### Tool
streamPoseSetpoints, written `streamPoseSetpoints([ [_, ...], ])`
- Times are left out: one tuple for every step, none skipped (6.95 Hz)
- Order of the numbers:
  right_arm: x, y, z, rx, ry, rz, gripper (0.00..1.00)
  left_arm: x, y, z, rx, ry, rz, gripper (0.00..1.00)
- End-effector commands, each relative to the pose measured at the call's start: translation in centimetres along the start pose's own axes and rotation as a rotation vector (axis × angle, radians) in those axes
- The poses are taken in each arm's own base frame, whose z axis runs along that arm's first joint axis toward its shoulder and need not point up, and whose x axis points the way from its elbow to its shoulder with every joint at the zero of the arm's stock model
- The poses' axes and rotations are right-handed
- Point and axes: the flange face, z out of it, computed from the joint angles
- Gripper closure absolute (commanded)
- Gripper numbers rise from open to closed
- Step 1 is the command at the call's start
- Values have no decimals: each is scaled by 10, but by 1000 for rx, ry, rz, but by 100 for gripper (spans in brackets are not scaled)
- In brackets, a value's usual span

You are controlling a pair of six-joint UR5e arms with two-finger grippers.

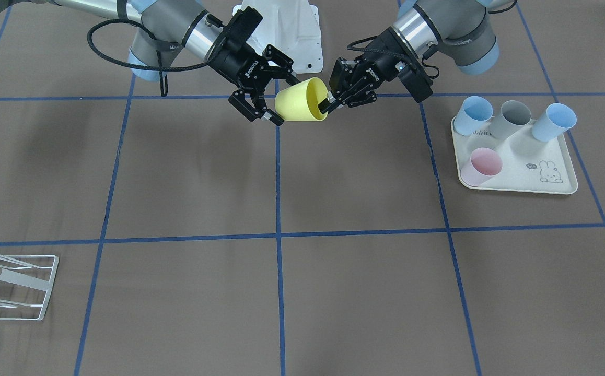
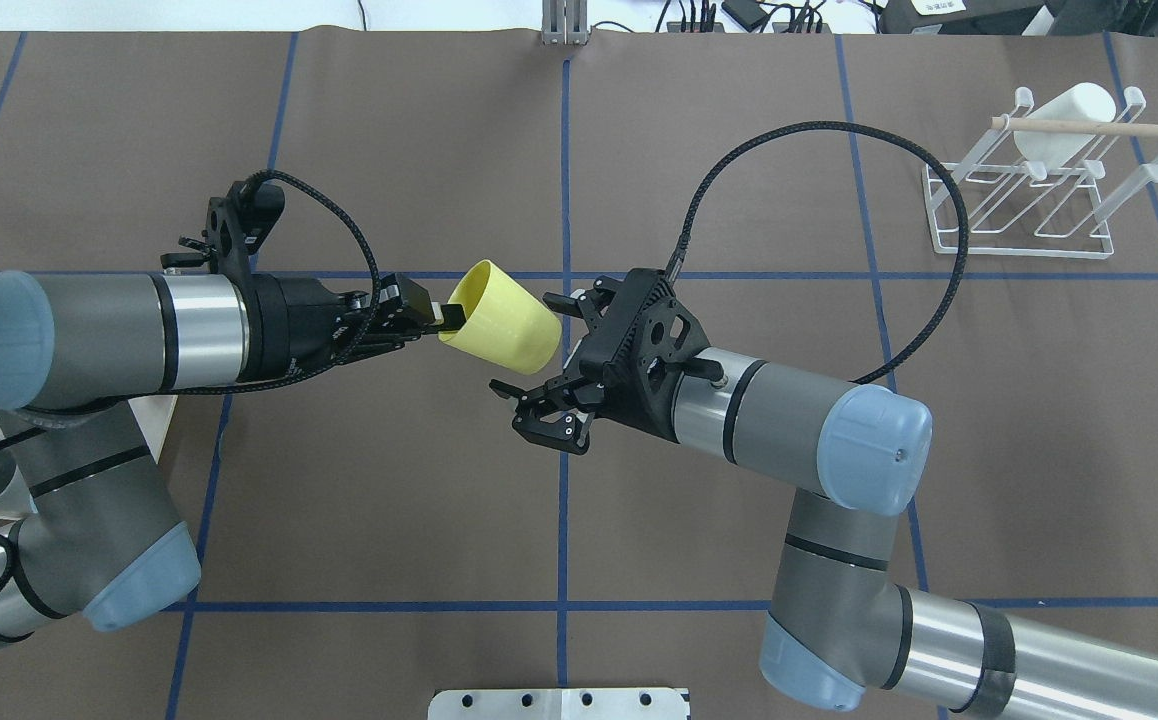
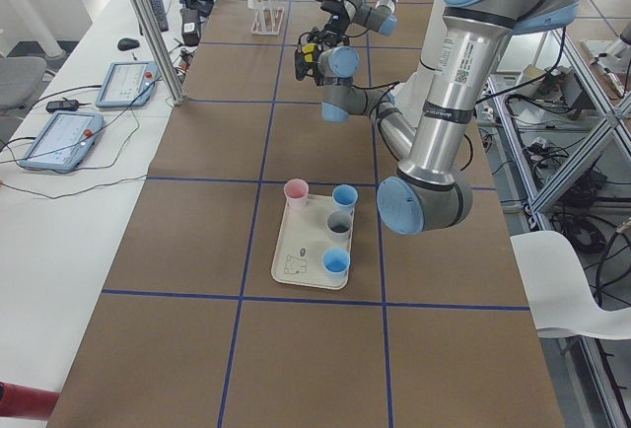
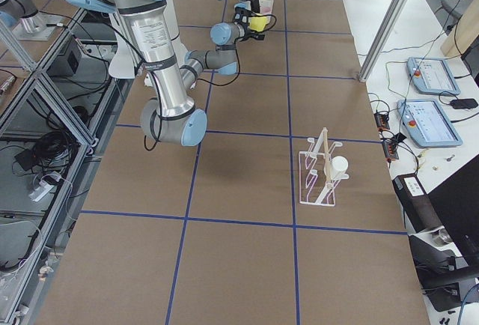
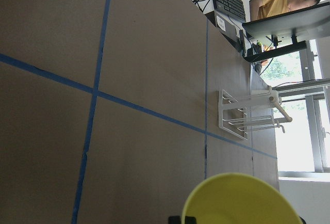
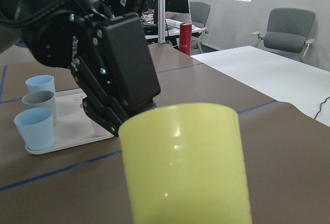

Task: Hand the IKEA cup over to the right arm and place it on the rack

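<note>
The handover is in hand, I judge: the yellow cup [image 2: 504, 322] hangs over the middle of the surface, its long axis about level, mouth toward the left gripper [image 2: 442, 318], whose jaws clench its rim, and base toward the right gripper [image 2: 537, 352], whose jaws are spread, apparently not touching, and must next close.

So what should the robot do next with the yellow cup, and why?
Probably the right gripper should close on the bottom end of the yellow plastic cup. Its jaws are spread either side of that end, while the left gripper pinches the rim, holding the cup sideways above the brown table. If the left let go first, the cup would likely fall.
</note>
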Motion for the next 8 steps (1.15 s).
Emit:
streamPoseSetpoints([
  [0, -1, 0, 2, 0, 0, 14, 1, 0, 0, -1, 3, 1, 100],
  [0, -1, 0, 2, 0, 0, 38, 1, 0, 0, -1, 3, 1, 100],
  [-1, 0, -1, 0, -1, 0, 59, 1, 0, 0, -2, 3, 1, 100],
  [0, 0, -1, 1, 2, 1, 69, 3, 1, 0, -9, 9, 4, 68],
  [0, 0, -1, 1, 2, -1, 71, 5, 0, -2, 5, 17, 15, 1],
  [0, 0, -1, 1, 2, -1, 71, 6, -3, -3, 13, 18, 20, 0],
  [1, 0, -1, 1, 4, -1, 71, 11, -10, -10, 26, 26, 38, 0],
  [3, 2, -2, -2, 6, 0, 71, 4, -24, -20, 48, 6, 73, 0],
])
